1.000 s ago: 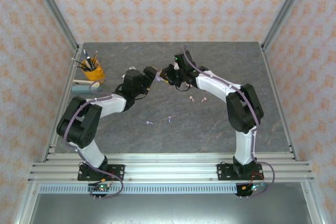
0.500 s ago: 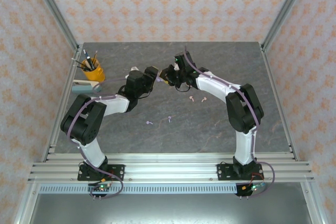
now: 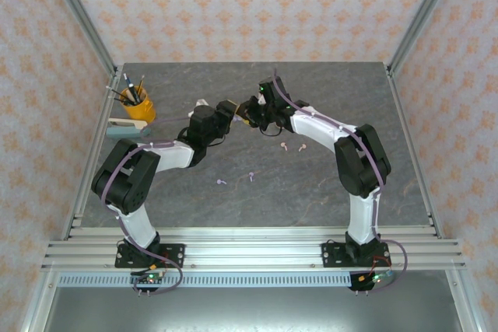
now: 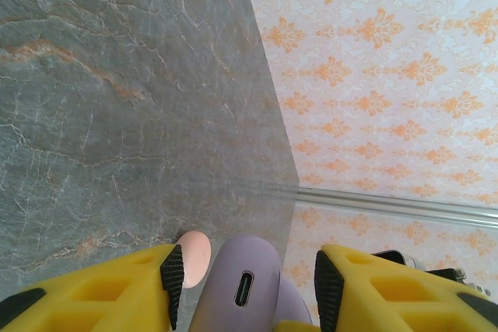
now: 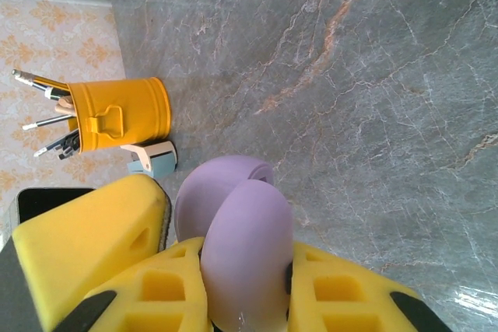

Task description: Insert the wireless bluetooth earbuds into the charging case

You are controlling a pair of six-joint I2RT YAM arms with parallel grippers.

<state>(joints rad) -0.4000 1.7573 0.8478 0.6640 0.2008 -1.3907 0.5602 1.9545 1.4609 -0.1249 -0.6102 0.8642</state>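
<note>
Wireless bluetooth earbuds (image 3: 251,176) lie loose on the grey marbled stone-look table (image 3: 350,91), well apart from both grippers. The two lilac-purple buds (image 3: 221,182) sit on the arm-base side of the left gripper (image 3: 228,110). The two salmon-pink buds (image 3: 285,146) rest near the right forearm, on the base side of the right gripper (image 3: 250,112). The two grippers meet tip to tip over the middle of the table.

The right gripper (image 5: 243,262) is clamped on the round lilac-purple charging case (image 5: 245,227), which appears hinged open. Its yellow fingers (image 5: 342,285) flank the case tightly on both sides. The left gripper (image 4: 247,270) is spread wide around the same case (image 4: 241,277), whose port end faces the wrist camera. A clear gap lies between the case and one black pad (image 4: 327,285). A salmon-pink rounded object (image 4: 193,258) peeks out just beyond the other pad.

Past the left gripper, on the side away from the right one, stands a yellow metal cup of pens (image 5: 117,114). A small white and pale-blue object (image 5: 152,159) sits just beside it.
</note>
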